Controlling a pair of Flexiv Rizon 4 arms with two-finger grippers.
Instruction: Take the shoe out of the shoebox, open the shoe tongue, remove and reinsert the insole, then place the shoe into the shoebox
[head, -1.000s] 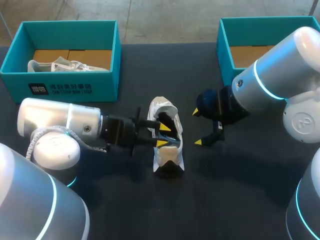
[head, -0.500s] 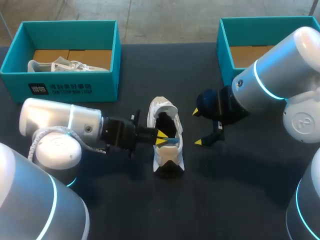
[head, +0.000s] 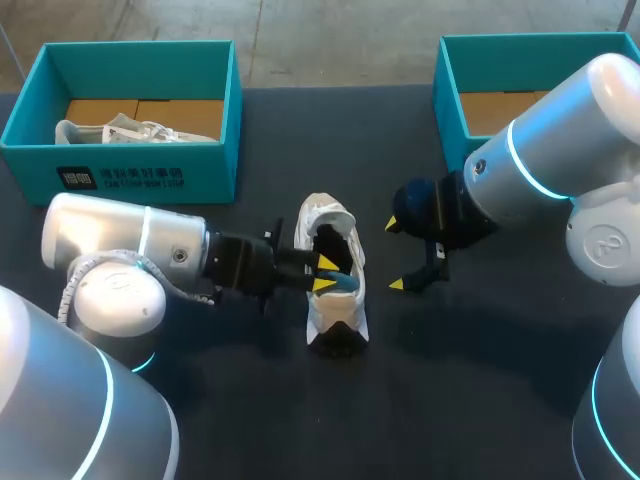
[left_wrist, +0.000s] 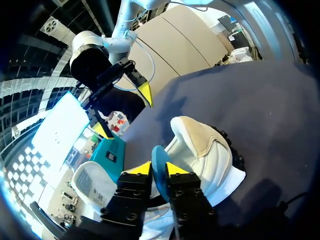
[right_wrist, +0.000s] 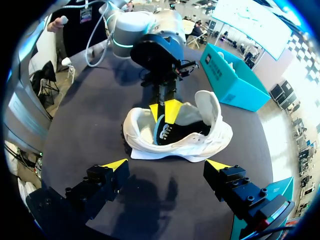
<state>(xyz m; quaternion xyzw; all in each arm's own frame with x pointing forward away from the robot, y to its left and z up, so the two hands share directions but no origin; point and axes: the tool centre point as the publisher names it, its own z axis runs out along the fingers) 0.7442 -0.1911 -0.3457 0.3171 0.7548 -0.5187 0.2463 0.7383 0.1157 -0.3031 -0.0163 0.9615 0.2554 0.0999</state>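
While jaws pinch the insole (left_wrist: 158, 162), shoeboxes (head: 130, 165) stand behind.

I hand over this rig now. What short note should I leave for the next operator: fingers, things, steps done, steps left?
The left gripper is shut on the blue insole, fingers inside the shoe. The right gripper is open, empty, beside the shoe. The shoe lies on the table between the left shoebox and the right shoebox; a second shoe is in the left one. Done: shoe out, tongue opened. Left: finish the insole step (out or back in, cannot tell), then box the shoe.
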